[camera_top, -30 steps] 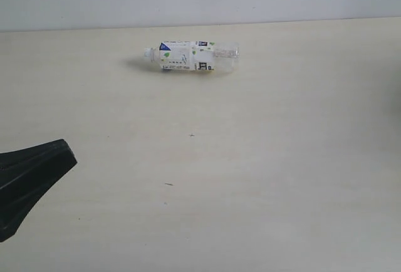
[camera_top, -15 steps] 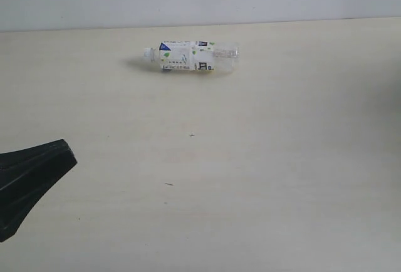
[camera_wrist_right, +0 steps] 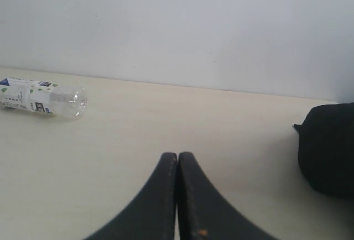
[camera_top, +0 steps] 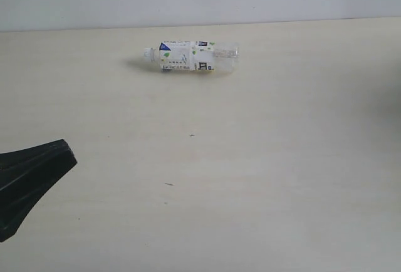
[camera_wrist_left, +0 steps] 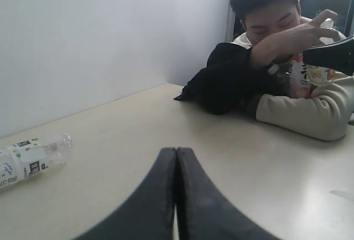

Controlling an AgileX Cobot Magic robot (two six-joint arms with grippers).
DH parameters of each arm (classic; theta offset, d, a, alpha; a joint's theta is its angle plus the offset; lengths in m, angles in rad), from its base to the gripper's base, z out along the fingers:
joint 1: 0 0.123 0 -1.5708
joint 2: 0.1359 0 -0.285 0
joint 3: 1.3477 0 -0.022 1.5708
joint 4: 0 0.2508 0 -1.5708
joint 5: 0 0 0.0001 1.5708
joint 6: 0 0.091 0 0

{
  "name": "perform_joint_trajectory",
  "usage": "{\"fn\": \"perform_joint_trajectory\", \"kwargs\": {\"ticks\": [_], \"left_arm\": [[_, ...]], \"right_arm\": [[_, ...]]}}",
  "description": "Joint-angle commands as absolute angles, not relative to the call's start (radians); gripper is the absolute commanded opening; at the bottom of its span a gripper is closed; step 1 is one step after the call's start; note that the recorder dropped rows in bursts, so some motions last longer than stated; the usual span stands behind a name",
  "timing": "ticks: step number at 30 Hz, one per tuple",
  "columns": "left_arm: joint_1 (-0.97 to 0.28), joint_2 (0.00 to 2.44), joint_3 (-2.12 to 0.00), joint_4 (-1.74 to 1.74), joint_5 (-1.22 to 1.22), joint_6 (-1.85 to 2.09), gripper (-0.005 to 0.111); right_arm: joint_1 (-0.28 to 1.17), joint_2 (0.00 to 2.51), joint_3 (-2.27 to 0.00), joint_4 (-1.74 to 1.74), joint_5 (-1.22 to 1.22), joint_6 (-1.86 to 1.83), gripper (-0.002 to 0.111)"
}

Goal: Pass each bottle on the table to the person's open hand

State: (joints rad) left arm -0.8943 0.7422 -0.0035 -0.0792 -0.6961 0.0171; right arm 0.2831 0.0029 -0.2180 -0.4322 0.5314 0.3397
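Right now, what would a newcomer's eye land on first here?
A clear plastic bottle with a green-printed white label lies on its side far back on the pale beige table. In the left wrist view a dark-haired person leans on the table, clutching a pink-labelled bottle. The black left pincer and right pincer are shut, empty.

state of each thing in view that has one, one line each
lime-label bottle, lying on its side on the table, white cap on, untouched
left end effector, shut, empty
right end effector, shut, empty
fruit-label bottle, close against the person, partly hidden
person's hand, raised, not held out over the table
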Motion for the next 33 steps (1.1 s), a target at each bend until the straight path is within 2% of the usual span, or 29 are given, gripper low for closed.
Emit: {"fn": "perform_joint_trajectory", "kwargs": {"ticks": [1, 33], "left_arm": [[-0.893, 0.734, 0.000, -0.090, -0.694, 0.020, 0.000], [-0.893, 0.734, 0.000, -0.090, -0.690, 0.020, 0.000]], "right_arm": [[0.286, 0.000, -0.214, -0.426, 0.517, 0.343, 0.000], [0.286, 0.000, -0.214, -0.404, 0.525, 0.343, 0.000]]}}
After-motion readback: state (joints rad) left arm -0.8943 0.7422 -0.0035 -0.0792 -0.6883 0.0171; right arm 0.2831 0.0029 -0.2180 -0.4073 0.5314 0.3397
